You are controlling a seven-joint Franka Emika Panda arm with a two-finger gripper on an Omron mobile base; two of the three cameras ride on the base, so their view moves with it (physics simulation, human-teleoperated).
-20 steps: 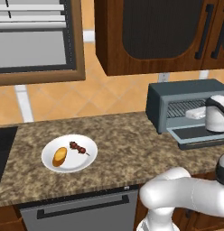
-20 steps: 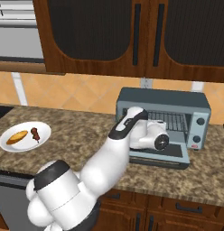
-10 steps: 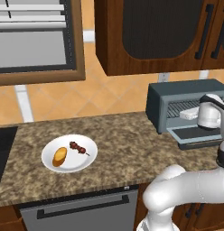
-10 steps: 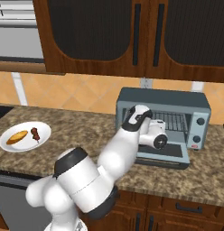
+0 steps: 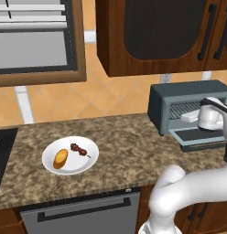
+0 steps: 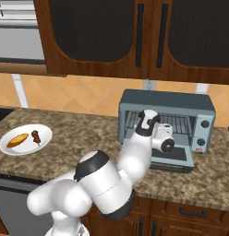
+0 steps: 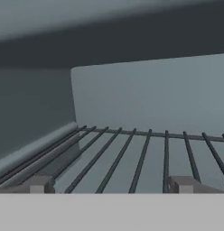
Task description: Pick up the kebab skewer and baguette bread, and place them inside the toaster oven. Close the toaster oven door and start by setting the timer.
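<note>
Hand view is showing gripper point(image 7: 107, 185) gaping wide, empty, at toaster oven point(image 6: 166, 120) rack — kebab skewer point(image 5: 80, 149) out of view, sitting on the plate.

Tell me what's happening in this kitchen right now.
A white robot arm has its open gripper at the mouth of the toaster oven, just over the wire rack, holding nothing. The toaster oven door lies folded down. The kebab skewer and baguette bread sit on the white plate, away on the counter.
</note>
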